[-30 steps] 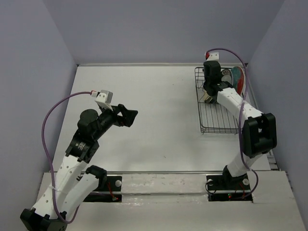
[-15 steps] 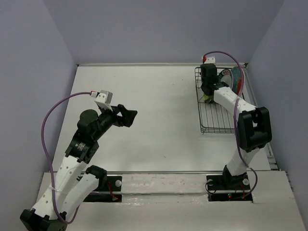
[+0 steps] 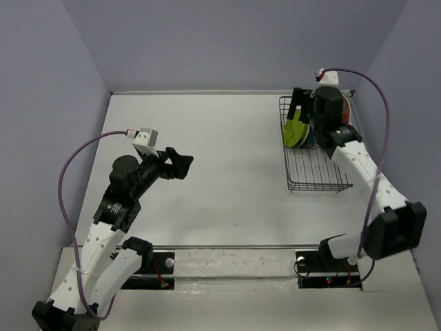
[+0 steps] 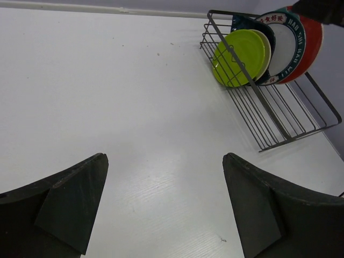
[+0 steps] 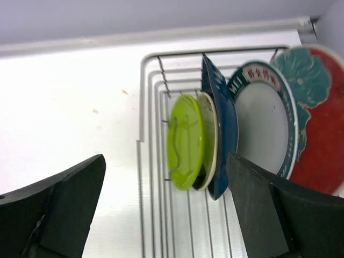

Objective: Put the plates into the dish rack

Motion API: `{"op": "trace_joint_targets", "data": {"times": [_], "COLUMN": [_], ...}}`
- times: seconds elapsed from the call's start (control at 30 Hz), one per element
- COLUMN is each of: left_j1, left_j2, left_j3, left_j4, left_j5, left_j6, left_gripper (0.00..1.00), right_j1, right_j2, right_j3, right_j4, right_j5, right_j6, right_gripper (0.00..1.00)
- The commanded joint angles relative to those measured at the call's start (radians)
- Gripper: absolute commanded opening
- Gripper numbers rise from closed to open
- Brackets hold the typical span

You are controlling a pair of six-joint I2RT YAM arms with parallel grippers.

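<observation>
Showing five plates on edge, crowded together at the far end of the dish rack [image 4: 279, 115], a black thin-wire frame with upright tines lying at the far right of the white surface [image 3: 207, 138]. Runs, left to right across the rack: lime-green round plate [image 5: 185, 141], glossy and seen nearly edge-on; small cream round plate [image 5: 208, 134], tucked just behind the green one and mostly hidden; dark teal plate [image 5: 220, 123], taller than both and deep blue-green along its rim; white round plate [image 5: 263, 118] with a navy patterned rim carrying red characters; red-and-teal floral plate [image 5: 314, 134] at the right, largest in view. Overlaps each plate with its neighbour, too close to tell whether touching.

Places the right gripper [image 5: 165, 157] above that row, fingers spread wide, gripping nothing. Places the left gripper [image 4: 164, 161] well apart from the rack, over the left-middle of the surface, fingers likewise wide apart with nothing between them.
</observation>
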Motion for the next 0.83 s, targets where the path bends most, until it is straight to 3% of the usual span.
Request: {"op": "trace_joint_targets", "data": {"times": [0.0,0.37,0.63,0.8], "left_j1": [0.04,0.108,0.111,0.11], "left_j2": [-0.001,-0.044,-0.149,-0.118], "left_j3": [0.004,-0.021,-0.061,-0.055], "left_j4": [0.053,0.173,0.345,0.343], "left_j5": [0.026,0.107,0.192,0.221], "left_j6": [0.014,-0.019,-0.128,-0.165], "left_gripper": [0.99,0.99,0.99,0.99], "right_j1": [-0.004,-0.004,-0.004,-0.004], "right_j2": [-0.279,-0.756,-1.034,-1.039], "right_j3": [-0.116,-0.364,-0.46,-0.511], "right_j4": [0.072,0.109,0.109,0.088], "right_j5": [-0.204,-0.582,-0.512,-0.538], "right_j6": [0.118,0.247,0.239,0.27], "right_gripper": [1.0,1.0,1.0,1.0]}}
